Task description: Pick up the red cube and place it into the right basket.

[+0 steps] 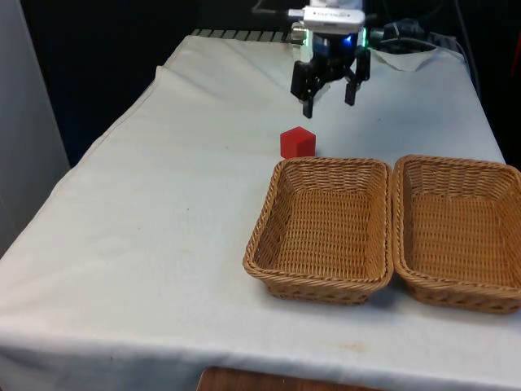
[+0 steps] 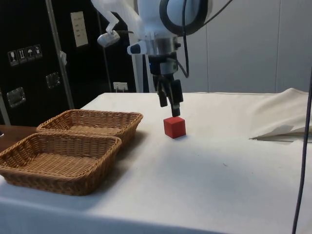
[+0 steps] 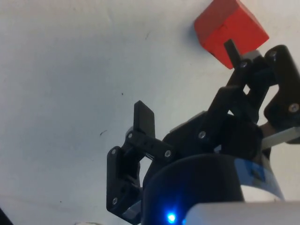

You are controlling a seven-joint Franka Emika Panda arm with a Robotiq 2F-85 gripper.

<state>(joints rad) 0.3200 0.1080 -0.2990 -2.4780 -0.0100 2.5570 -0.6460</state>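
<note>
From my station, going from the front view's left: the white-clothed bench is bare there. Next I see the red cube resting on the cloth, just behind the far rim of the left basket. It has no long axis; one vertical edge is turned toward the front camera. The tool hangs above and to the right of the cube, fingers spread wide and holding nothing. Furthest right sits the right basket, touching its neighbour.
</note>
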